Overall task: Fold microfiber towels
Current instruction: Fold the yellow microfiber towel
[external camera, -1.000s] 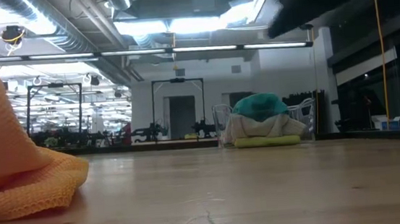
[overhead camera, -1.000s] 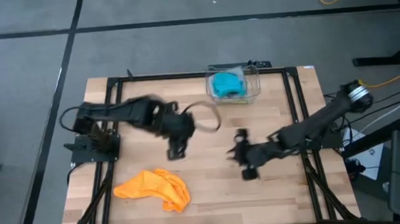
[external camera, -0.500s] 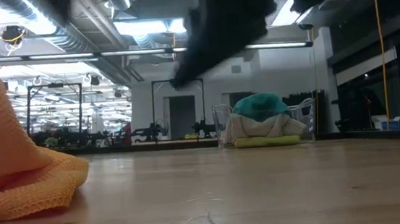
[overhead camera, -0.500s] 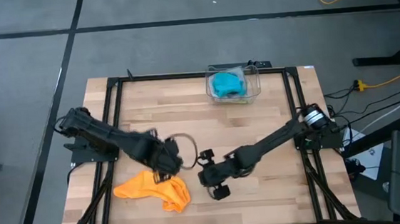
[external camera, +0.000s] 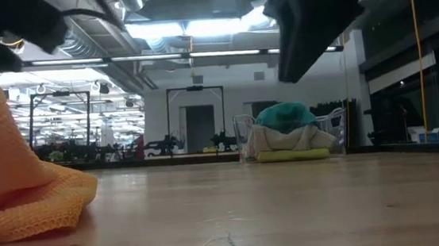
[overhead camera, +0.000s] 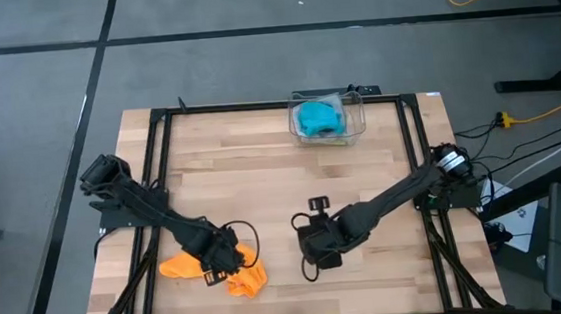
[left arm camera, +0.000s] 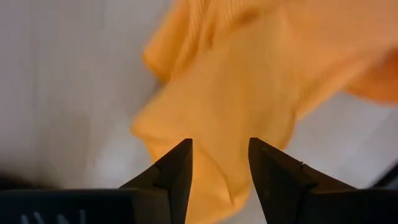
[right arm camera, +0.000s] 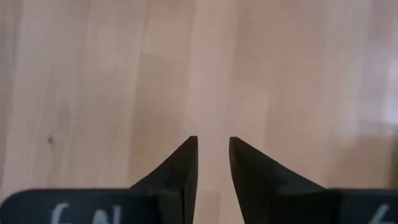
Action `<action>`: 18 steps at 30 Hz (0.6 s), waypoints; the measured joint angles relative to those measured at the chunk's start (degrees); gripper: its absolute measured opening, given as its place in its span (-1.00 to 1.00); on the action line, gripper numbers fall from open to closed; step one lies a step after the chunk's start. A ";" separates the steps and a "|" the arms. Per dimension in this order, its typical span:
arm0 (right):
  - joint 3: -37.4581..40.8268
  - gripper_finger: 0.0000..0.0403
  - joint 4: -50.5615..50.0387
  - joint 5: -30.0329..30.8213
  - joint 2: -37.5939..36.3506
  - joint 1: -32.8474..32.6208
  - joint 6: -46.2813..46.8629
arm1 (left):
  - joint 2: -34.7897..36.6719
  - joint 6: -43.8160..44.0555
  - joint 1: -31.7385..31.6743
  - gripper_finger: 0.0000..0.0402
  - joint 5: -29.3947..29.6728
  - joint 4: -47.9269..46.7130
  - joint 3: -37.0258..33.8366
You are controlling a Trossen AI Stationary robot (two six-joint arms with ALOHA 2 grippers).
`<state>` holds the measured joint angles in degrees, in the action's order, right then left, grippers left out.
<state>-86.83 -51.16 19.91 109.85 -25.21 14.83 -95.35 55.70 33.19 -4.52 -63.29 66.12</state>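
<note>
The orange towel (overhead camera: 183, 266) lies crumpled on the wood near the table's near left corner; it also shows in the low view (external camera: 19, 196). My left gripper (overhead camera: 225, 264) is open right above the towel's right part, its fingers (left arm camera: 177, 168) pointing down over the orange cloth (left arm camera: 249, 81). My right gripper (overhead camera: 316, 258) is open a little, pointing down over bare wood (right arm camera: 213, 74) to the right of the towel. The teal towel (overhead camera: 318, 119) lies on top in the clear bin; under it the low view shows a pale cloth (external camera: 289, 139) and a lime green one (external camera: 290, 155).
The clear plastic bin (overhead camera: 356, 121) stands at the far edge, middle. The black frame rails (overhead camera: 156, 167) run along the table's left, right and far sides. Bare wood (overhead camera: 362, 171) lies between the bin and the grippers.
My left gripper has gone from the table's middle toward the near edge and down, to just over the orange towel. My right gripper has gone toward the left and the near edge, to beside the towel. The towel lies as before.
</note>
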 joint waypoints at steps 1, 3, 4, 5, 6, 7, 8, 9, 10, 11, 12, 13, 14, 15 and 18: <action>0.00 -0.53 -0.86 1.03 -0.38 -0.34 0.74 | 0.03 0.74 0.66 -0.27 -1.02 -0.46 0.05; 0.00 -0.53 -2.15 3.83 -0.79 -0.98 1.75 | 0.04 1.16 2.14 -0.27 -2.15 -0.47 0.05; 0.00 -0.53 -2.42 4.99 -0.79 -1.24 2.08 | 0.04 1.16 2.94 -0.27 -2.22 -0.53 0.05; 0.01 -0.53 -2.77 5.97 -0.77 -1.38 2.36 | 0.04 1.16 3.68 -0.27 -2.33 -0.46 0.07; 0.02 -0.53 -3.15 6.88 -0.77 -1.48 2.56 | 0.04 1.18 4.44 -0.27 -2.18 -0.41 0.05; 0.02 -0.53 -3.20 7.45 -0.77 -1.54 2.71 | 0.04 1.16 5.03 -0.27 -2.08 -0.33 0.05; 0.02 -0.53 -3.13 7.45 -0.77 -1.54 2.73 | 0.04 1.16 5.68 -0.27 -1.52 -0.30 0.05; 0.02 -0.53 -3.19 7.47 -0.77 -1.54 2.75 | 0.04 1.15 6.36 -0.27 -0.68 -0.36 0.05; 0.02 -0.53 -3.17 7.47 -0.77 -1.54 2.87 | 0.04 0.81 6.91 -0.27 0.25 -0.37 0.05; 0.02 -0.53 -3.14 7.47 -0.77 -1.43 2.92 | 0.04 0.36 7.37 -0.27 1.26 -0.41 0.05; 0.02 -0.53 -3.11 7.47 -0.77 -1.33 2.92 | 0.04 0.22 7.78 -0.27 2.01 -0.42 0.00; 0.02 -0.53 -3.13 7.47 -0.77 -1.25 2.95 | 0.04 0.24 8.05 -0.27 2.43 -0.18 -0.17; 0.02 -0.53 -3.17 7.47 -0.77 -1.20 2.92 | 0.04 0.24 8.20 -0.27 2.71 -0.02 -0.41; 0.02 -0.53 -3.14 7.47 -0.77 -1.19 2.92 | 0.04 0.38 8.28 -0.27 3.04 0.08 -0.74; 0.02 -0.53 -3.36 7.51 -0.77 -1.16 2.91 | 0.03 0.76 8.28 -0.27 3.19 1.75 -2.26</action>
<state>-86.80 -54.52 27.42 109.08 -26.37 17.74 -95.32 56.47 41.47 -1.34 -61.54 63.87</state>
